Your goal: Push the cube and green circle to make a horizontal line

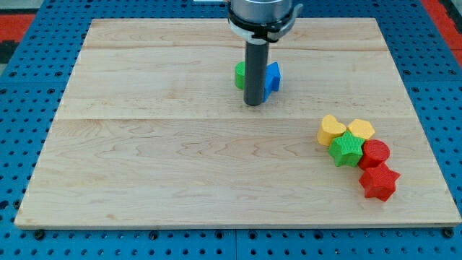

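Rod and tip [253, 104]: our arm carries no fingers, so we cannot tell any finger state; the tip rests on the surface [144, 166] just below the green circle [240, 75] and blue cube [272, 78], which sit side by side, partly hidden behind the rod. Well apart, at the view's lower right, huddle a yellow heart [330, 129], yellow block [361, 129], green star [346, 149], red block [376, 152] and red star [379, 182].

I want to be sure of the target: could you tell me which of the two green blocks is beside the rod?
The green circle, just left of my tip and opposite the blue cube. The green star sits in the right-hand cluster.
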Motion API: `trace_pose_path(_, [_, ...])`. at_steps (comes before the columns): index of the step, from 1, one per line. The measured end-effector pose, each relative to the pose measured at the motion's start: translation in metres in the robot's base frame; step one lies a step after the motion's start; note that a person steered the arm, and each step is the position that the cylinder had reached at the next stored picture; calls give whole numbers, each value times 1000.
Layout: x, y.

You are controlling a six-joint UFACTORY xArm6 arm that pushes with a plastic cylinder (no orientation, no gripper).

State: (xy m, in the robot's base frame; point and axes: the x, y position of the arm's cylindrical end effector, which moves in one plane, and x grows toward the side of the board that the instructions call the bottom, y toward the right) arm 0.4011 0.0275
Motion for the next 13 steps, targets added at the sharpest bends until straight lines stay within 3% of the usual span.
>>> trace_pose_path(3, [-40,-6])
trace_pose_path(4, [-45,-35])
trace_pose_path(5, [-7,-41])
trace_pose_path(6, [-2,6])
trace_pose_path(10, [-31,6])
trace_pose_path(11, [-30,-15])
trace_pose_path(12, [-46,-79])
trace_pose_path(13, [-89,-80])
